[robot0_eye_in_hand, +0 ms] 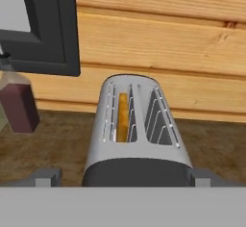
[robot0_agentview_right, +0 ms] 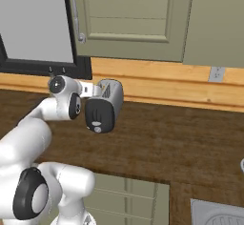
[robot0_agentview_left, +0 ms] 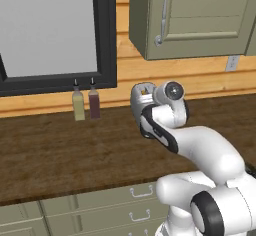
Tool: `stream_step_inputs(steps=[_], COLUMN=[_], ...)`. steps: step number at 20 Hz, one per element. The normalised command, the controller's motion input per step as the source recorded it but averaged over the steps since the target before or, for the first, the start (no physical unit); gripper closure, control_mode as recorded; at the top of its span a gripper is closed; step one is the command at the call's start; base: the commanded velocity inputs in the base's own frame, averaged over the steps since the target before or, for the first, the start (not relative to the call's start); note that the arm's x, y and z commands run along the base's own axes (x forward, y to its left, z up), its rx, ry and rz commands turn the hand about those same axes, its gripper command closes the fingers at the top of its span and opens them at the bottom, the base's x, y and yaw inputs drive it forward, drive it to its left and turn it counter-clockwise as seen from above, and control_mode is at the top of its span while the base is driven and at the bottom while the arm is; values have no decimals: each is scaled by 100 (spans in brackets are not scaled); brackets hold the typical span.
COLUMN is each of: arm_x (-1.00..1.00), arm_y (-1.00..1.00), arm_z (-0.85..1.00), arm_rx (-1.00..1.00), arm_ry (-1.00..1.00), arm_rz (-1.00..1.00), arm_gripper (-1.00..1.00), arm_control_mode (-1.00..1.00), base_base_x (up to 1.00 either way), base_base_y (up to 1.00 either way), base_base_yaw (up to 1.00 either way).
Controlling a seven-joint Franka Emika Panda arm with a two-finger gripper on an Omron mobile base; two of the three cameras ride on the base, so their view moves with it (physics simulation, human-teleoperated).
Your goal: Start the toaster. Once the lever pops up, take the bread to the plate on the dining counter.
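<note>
Now | fingers [robot0_eye_in_hand: 120, 178] spread wide, empty | astride toaster [robot0_eye_in_hand: 134, 125] | bread [robot0_eye_in_hand: 123, 118] in left slot

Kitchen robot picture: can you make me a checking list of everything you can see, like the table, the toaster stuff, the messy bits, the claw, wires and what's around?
Surface: dark wood worktop with grey-green drawers below.
Job's things: toaster stands on the worktop by the wall; bread sits down in its left slot as the hand view shows it, the other slot is empty; black end panel with a pale dial faces the robot.
Clutter: two bottles, a yellowish bottle and a dark red bottle, beside the toaster under the window.
Claw: claw open, fingertips either side of the toaster's near end, holding nothing.
Cables: nothing seen.
Surroundings: black-framed window, wall cabinets, wall outlet, sink corner.
</note>
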Motion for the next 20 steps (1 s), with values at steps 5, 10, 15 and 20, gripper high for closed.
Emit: stream_step_inputs(steps=[5,10,15,20], arm_x=[22,22,10,9], arm_y=[5,-6,-23,-5], arm_z=[-6,-10,-17,-16], arm_rx=[0,0,0,0], arm_ry=[0,0,0,0], arm_rz=[6,4,2,0], arm_gripper=[-100,-100,-100,-100], arm_control_mode=[-100,-100,-100,-100], base_base_x=[0,0,0,0], base_base_y=[0,0,0,0], base_base_yaw=[0,0,0,0])
